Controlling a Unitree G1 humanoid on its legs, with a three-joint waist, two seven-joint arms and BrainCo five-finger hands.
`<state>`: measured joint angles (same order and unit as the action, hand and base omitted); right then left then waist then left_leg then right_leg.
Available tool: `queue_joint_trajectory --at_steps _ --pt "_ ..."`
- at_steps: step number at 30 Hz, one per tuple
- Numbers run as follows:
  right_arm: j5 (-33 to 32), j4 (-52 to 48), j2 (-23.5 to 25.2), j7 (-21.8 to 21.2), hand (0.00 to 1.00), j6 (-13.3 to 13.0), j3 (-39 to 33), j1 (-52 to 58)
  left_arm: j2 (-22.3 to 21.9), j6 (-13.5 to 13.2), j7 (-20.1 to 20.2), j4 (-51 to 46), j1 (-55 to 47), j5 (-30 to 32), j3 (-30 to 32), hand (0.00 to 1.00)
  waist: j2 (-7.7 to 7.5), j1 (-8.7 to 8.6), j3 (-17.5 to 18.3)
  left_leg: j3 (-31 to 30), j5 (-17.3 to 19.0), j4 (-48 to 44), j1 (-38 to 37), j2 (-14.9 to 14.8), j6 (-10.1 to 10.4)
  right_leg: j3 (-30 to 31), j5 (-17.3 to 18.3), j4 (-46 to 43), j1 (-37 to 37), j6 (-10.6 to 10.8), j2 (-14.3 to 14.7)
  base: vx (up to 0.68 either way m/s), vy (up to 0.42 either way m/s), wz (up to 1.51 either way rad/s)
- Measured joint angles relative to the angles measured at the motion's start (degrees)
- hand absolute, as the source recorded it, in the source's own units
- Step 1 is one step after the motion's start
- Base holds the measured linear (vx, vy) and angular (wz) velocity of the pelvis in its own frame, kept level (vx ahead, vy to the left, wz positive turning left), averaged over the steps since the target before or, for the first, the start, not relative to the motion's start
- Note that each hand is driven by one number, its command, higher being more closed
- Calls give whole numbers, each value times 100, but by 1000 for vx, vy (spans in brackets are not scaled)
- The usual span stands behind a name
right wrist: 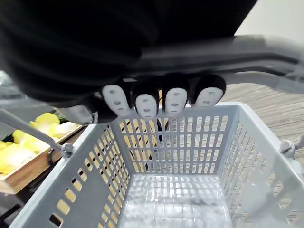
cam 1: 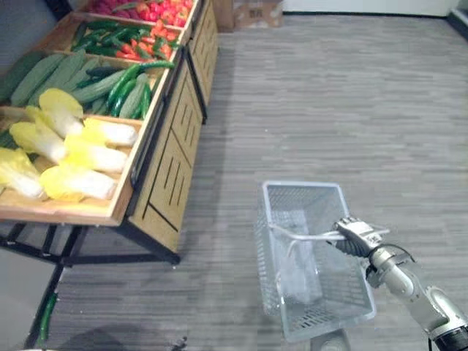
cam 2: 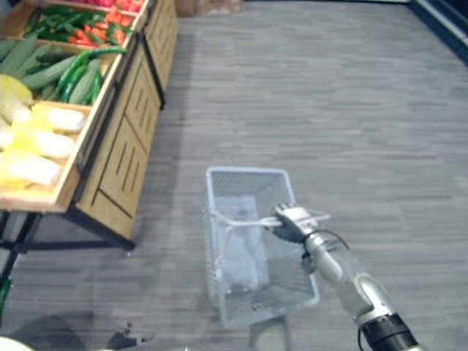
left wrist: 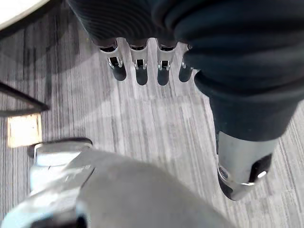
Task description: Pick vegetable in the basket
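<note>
Carrying the grey slotted basket [cam 1: 272, 270] by its bar handle [cam 1: 307, 235], the right hand [cam 1: 356, 235] sits at about 5 o'clock in the head views, fingers curled round the bar. The right wrist view shows the basket's bottom bare. The left hand [left wrist: 141, 64] hangs over the floor [cam 1: 329, 95] with fingers straight and relaxed, gripping nothing. The vegetables lie well apart from the basket, at 10 o'clock on the slanted wooden stand [cam 1: 172, 168]. Pale yellow cabbages [cam 1: 80, 157] fill the nearest crate, cucumbers [cam 1: 66, 73] lie just beyond them, long green pods [cam 1: 131, 88] are beside those, possibly peppers though I cannot tell, and red peppers [cam 1: 164, 11] sit farthest off. Of these, a cabbage looks the easiest pick. It is probably the heaviest item there, firm at the white stem end and loose and leafy at the yellow tip, so a wrap around the thick middle or stem end should hold, while a pinch on the leaves would likely tear or slip. A cucumber would be stiff, smooth and likely to roll, and is best taken across its middle. The free left hand seems the one to reach, and the basket would need bringing nearer the stand first.
</note>
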<state>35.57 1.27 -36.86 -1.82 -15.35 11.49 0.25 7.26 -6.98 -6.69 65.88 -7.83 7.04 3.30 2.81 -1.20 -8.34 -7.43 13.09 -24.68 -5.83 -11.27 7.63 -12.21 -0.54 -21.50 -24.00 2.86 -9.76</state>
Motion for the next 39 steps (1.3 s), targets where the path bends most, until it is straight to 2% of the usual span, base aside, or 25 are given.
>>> queue_joint_trajectory --at_steps 1,2,4,5,7,9,12,13,14,15,17,19,20,22,23,25,26,28,29,30,32,35,37,38,39 --pt "-3 45 -4 0 100 35 0 3 -50 1 22 -22 -59 -6 193 0 -10 -14 -8 3 -782 -817 376 -50 -34 -166 210 6 290 -111 32 581 -407 40" --pt "-4 70 -9 0 100 49 -1 18 -53 -6 20 -53 -76 -7 274 0 -60 -9 -37 9 -1244 -1236 588 -83 -37 -241 293 83 501 -149 24 566 -383 53" --pt "-7 141 -32 3 100 105 -96 71 -46 -7 16 -138 -84 -5 294 0 -144 50 -93 499 -1209 -2558 1195 -276 -194 -538 399 590 1449 -271 57 510 -357 52" --pt "-15 139 -44 21 100 104 -253 178 -34 -8 13 -225 -97 -4 294 0 -186 130 -100 951 -1029 -2882 1476 -332 -424 -717 440 937 1959 -274 42 400 -278 51" --pt "-78 136 -69 69 100 101 -460 279 -32 -22 2 -282 -94 -5 277 0 -196 150 -95 1432 -819 -2876 1999 -296 -485 -1024 593 1357 2502 -185 56 306 -178 66" --pt "-77 134 -71 155 100 104 -505 325 -23 -22 -5 -304 -92 1 256 0 -207 197 -93 1957 -674 -2299 2409 -117 -475 -1252 669 1573 2766 -168 94 264 -66 56" --pt "-72 134 -89 159 100 104 -488 413 -29 1 -44 -205 -93 19 108 0 -189 298 -85 3255 -721 -337 2444 227 -593 -1502 760 1880 3100 -41 223 301 13 35" --pt "-72 134 -89 159 100 102 -477 418 -35 8 -48 -170 -101 52 88 0 -165 301 -71 3526 -896 342 2365 352 -621 -1579 782 1960 3211 26 323 362 45 32" --pt "-64 134 -103 159 100 101 -447 412 -43 14 -46 -151 -167 84 38 0 -68 360 -29 3586 -1415 1246 2222 488 -549 -1585 844 2015 3334 143 504 460 82 24" --pt "-52 179 -9 159 100 101 -369 400 -22 29 -32 -138 -222 128 43 0 -115 405 15 3623 -1532 1675 1994 647 -1404 -1547 968 2025 3441 214 551 405 88 25" --pt "-56 207 -110 156 100 93 -122 326 106 52 -49 -213 -237 299 136 0 -373 458 -15 3601 -1341 1544 2000 805 -1474 -1362 987 1924 3456 193 390 409 105 31" --pt "-3 270 -106 152 100 93 17 249 70 92 -51 -204 -241 326 163 0 -400 492 -9 3666 -1175 1398 1858 899 -1672 -1219 985 1656 3552 199 233 324 94 30" --pt "6 290 -97 141 100 91 59 219 58 93 -50 -205 -258 329 163 0 -394 515 -6 3663 -1096 1435 1743 943 -1668 -1206 995 1482 3564 216 178 299 100 15" --pt "-4 340 37 140 100 41 83 199 60 104 -45 -204 -316 330 167 0 -423 604 16 3640 -798 1702 1354 1112 -1494 -1016 1199 28 3212 543 -189 288 107 9" --pt "1 378 189 140 100 -4 135 202 128 113 -48 -216 -389 331 154 0 -523 572 74 3514 -739 1890 1138 1277 -1441 -628 988 -1565 2562 878 -539 244 82 31" --pt "13 420 314 139 100 -1 259 215 209 163 -46 -220 -403 333 124 0 -734 494 84 3329 -717 2070 846 1451 -1441 45 275 -2930 1931 1085 -679 289 29 60" --pt "41 433 397 134 100 -2 268 278 310 218 -43 -219 -398 333 89 0 -825 425 71 3036 -668 2084 643 1525 -1499 279 243 -3757 1630 980 -709 319 -11 98" --pt "54 433 403 134 100 15 260 379 350 227 -56 -218 -396 331 30 0 -817 332 58 2605 -563 2090 321 1510 -1542 269 636 -4273 1329 351 -671 309 -59 118" --pt "53 431 405 134 100 35 243 438 380 226 -54 -216 -383 325 -6 0 -763 277 51 2291 -512 2096 178 1453 -1519 190 857 -4069 1127 49 -618 294 -90 112" --pt "49 429 404 140 100 41 223 450 396 225 -54 -216 -360 315 -33 0 -739 266 40 2121 -501 2118 136 1429 -1505 111 919 -3840 1053 -46 -619 332 -145 128" --pt "40 446 403 130 100 44 146 445 407 227 -53 -213 -255 267 -73 0 -730 267 52 1530 -435 2091 42 1298 -1382 -35 979 -2244 907 -141 -584 303 -171 140" --pt "9 692 414 130 100 40 137 428 403 226 -57 -222 -208 207 -55 0 -692 288 76 768 -320 1895 78 1062 -1058 501 764 20 917 128 -377 316 -245 132" --pt "-10 839 438 129 100 40 137 410 384 226 -66 -220 -210 205 8 0 -689 307 74 470 -232 1857 84 960 -869 782 624 785 911 343 -390 417 -439 110" --pt "-11 1009 537 129 100 40 91 413 381 227 -99 -219 -270 199 159 0 -732 304 101 235 -119 1827 50 860 -646 943 456 1236 938 492 -430 450 -548 108" --pt "-11 1106 616 129 100 35 27 433 391 228 -110 -218 -299 191 212 0 -787 304 137 161 -73 1820 38 830 -537 958 323 1350 942 480 -449 442 -615 118"
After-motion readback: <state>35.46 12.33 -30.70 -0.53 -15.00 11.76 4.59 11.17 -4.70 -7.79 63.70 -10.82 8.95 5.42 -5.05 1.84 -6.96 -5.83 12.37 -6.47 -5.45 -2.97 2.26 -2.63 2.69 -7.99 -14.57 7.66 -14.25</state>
